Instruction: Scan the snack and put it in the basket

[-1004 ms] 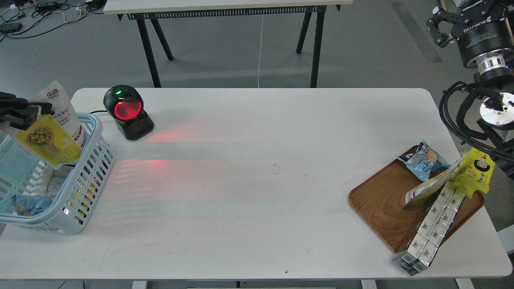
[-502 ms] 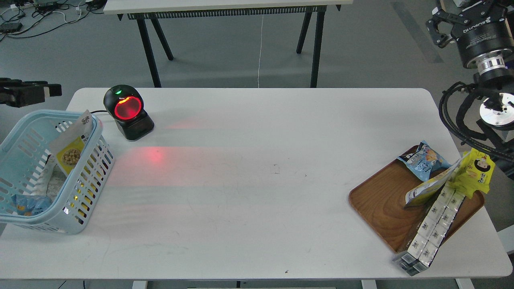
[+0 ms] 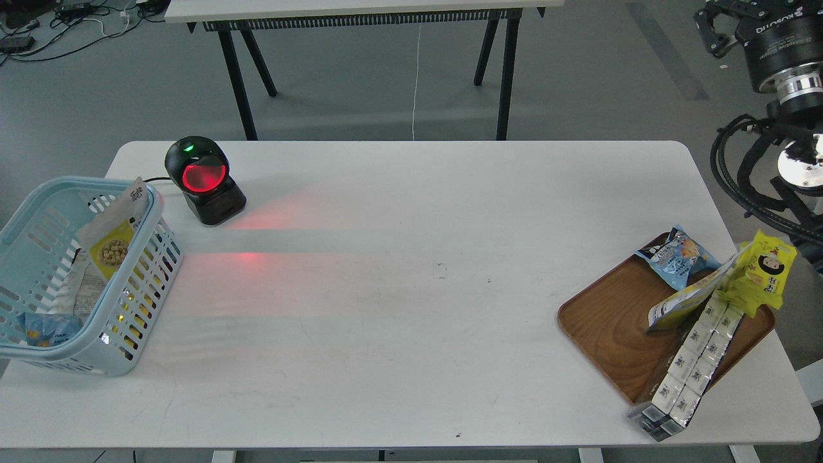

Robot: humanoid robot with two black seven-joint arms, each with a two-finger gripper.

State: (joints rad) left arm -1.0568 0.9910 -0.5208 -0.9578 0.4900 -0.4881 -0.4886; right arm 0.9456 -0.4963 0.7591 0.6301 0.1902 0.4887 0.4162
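The snack [image 3: 116, 233], a yellow and pale pouch with a picture of tan beans, lies inside the light blue basket [image 3: 144, 283] at the table's left end. It leans tilted against the basket's right wall with its top at the rim. No gripper touches it. My left gripper is out of view. My right gripper [image 3: 717, 26] is at the top right corner, high above the floor beside the table, partly cut off by the frame edge; its fingers cannot be told apart.
A black scanner [image 3: 204, 180] with a red glowing window stands right of the basket. At the right end, a brown wooden tray [image 3: 611, 321] holds a blue chip bag [image 3: 678, 256], a bright yellow cartoon-face pack [image 3: 762, 273], another yellow-white pouch [image 3: 685, 301] and long white boxes [image 3: 688, 363].
My left gripper let go of the snack and drew back left out of view. The snack dropped into the basket and rests there. My right arm rose slightly.
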